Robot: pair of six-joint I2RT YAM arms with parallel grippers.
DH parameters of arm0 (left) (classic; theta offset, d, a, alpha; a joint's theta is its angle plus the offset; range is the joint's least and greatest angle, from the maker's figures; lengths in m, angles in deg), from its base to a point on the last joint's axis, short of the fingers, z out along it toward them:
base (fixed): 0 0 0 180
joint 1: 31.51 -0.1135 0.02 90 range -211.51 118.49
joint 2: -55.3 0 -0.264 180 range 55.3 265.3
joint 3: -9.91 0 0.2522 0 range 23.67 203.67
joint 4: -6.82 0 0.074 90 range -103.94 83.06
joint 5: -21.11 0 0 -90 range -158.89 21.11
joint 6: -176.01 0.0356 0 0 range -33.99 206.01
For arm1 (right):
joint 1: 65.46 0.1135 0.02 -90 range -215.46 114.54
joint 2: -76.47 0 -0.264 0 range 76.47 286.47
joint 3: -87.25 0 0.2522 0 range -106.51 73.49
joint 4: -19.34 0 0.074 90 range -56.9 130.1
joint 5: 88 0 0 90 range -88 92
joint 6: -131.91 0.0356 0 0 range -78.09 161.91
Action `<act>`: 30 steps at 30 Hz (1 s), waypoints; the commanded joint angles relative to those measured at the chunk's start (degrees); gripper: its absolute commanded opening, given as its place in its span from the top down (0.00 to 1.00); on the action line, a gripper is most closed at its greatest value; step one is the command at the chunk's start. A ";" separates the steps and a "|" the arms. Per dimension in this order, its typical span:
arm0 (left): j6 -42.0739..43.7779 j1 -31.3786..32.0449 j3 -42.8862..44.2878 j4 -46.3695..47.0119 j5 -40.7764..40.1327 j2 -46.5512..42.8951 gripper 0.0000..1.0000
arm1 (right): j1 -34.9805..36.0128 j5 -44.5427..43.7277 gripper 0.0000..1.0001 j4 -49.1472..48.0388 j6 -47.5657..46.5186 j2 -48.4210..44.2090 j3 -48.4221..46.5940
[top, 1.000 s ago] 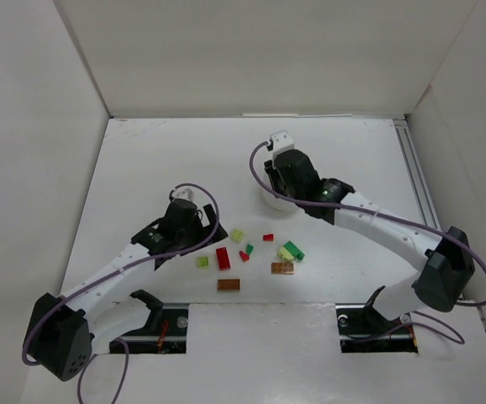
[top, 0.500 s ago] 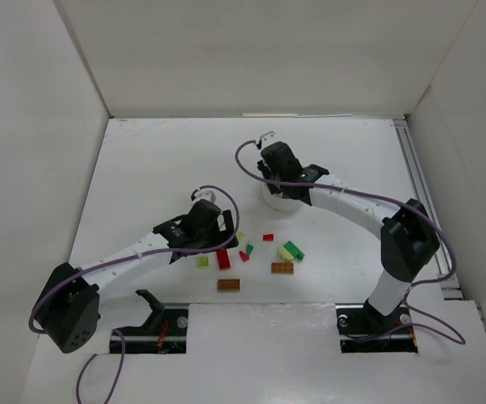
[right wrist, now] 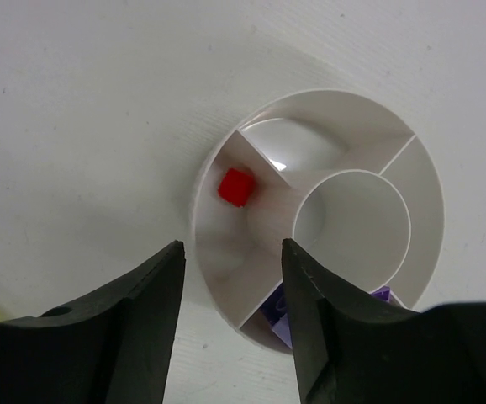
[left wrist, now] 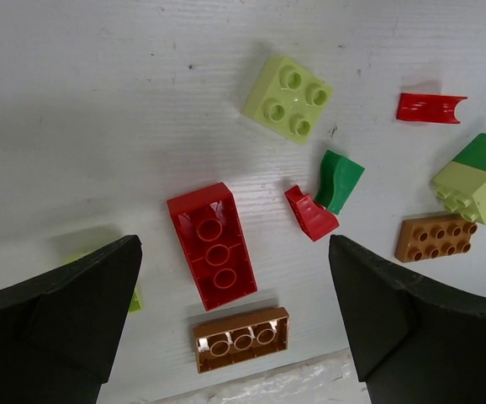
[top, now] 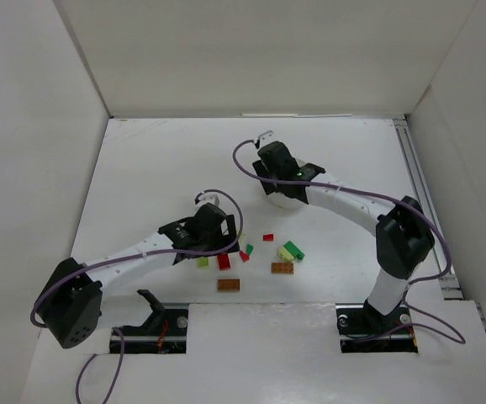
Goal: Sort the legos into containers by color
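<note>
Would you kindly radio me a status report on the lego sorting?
Left gripper open, hovering over long red brick. Right gripper open, empty, above dish; small red lego in one wedge, purple lego in another. No obstruction seen.

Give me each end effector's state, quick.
Left end effector: open, empty, above the red brick.
Right end effector: open, empty, above the dish.

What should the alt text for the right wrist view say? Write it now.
A red lego lies in one wedge of a white divided dish, seen between the fingers of the open, empty end effector. A neighbouring wedge holds purple legos; the centre well is bare.
</note>
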 commanded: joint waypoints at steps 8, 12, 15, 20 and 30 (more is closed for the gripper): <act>-3.03 3.47 3.19 -2.57 -2.83 3.26 0.17 | 0.73 2.37 0.37 -3.34 1.53 -16.86 5.35; -5.92 4.00 3.72 -3.18 -4.93 4.59 0.25 | 0.73 2.90 0.35 -3.96 2.77 -23.97 9.57; -8.12 4.00 3.72 -3.18 -6.95 5.29 0.35 | 0.73 2.90 0.35 -3.96 3.91 -26.89 12.56; -9.27 4.00 4.25 -3.70 -8.54 8.71 0.45 | 0.73 0.89 0.35 -1.16 5.14 -32.25 15.21; -12.08 5.05 5.47 -4.24 -9.59 8.20 0.84 | 0.73 -1.85 0.34 1.31 5.67 -38.05 18.03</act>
